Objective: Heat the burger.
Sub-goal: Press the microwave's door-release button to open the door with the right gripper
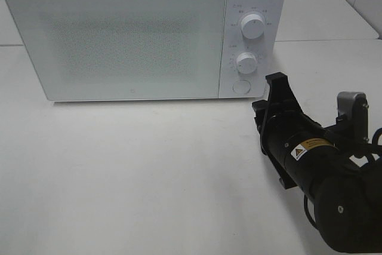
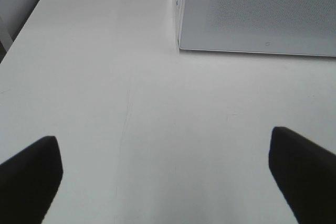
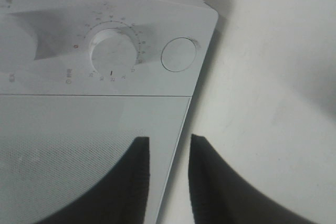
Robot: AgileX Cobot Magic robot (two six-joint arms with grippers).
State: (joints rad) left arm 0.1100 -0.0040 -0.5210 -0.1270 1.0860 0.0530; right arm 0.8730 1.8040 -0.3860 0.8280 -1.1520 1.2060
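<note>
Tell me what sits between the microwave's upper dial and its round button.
The lower dial sits between the upper dial and the round button on the microwave. The exterior high view shows it clearly.

High view faces microwave (image 1: 119, 34); both wrist views share it closer.

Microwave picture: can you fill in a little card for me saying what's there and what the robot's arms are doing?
microwave: white, standing on the table
door: shut
controls: upper knob, lower knob, round button lowest
burger: not in sight in any view
left end effector: open wide, nothing in it, over the table in front of the microwave
right end effector: fingers close together with a narrow gap, nothing between them, near the corner with the round button
</note>
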